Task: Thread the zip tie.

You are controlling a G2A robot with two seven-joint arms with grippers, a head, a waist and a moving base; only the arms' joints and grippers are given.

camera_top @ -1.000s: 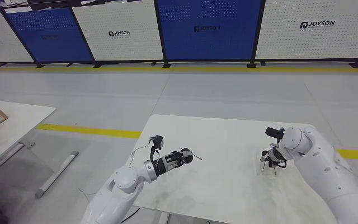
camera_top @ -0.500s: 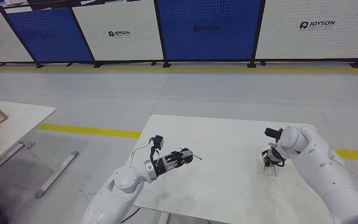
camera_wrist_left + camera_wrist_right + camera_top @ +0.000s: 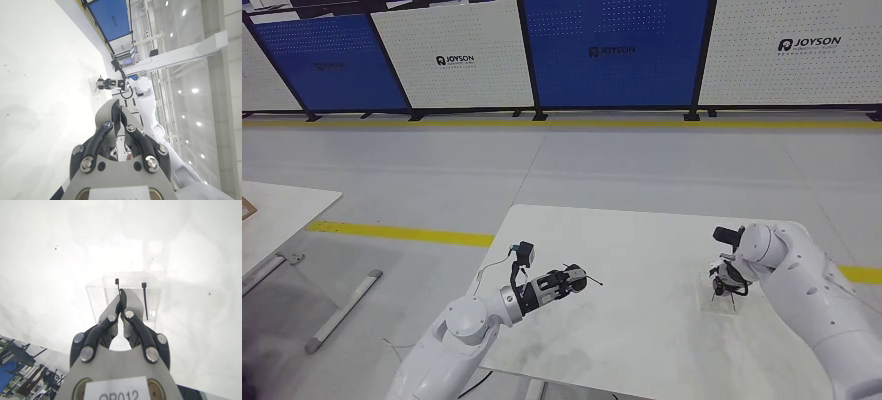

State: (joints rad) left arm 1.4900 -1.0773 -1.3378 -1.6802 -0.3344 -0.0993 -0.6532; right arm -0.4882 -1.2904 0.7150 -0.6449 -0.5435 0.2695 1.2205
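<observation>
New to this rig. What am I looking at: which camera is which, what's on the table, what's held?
A two-armed robot at a white table. The wide picture looks down from a camera above its arms; the other two come from cameras on each wrist, looking along that arm's hand. The right hand is shut on a black zip tie that stands in a clear holder on the table; a second tie stands beside it. The left hand is shut too, over the table's other end; in the top view a thin black strip pokes from it, probably another zip tie.
</observation>
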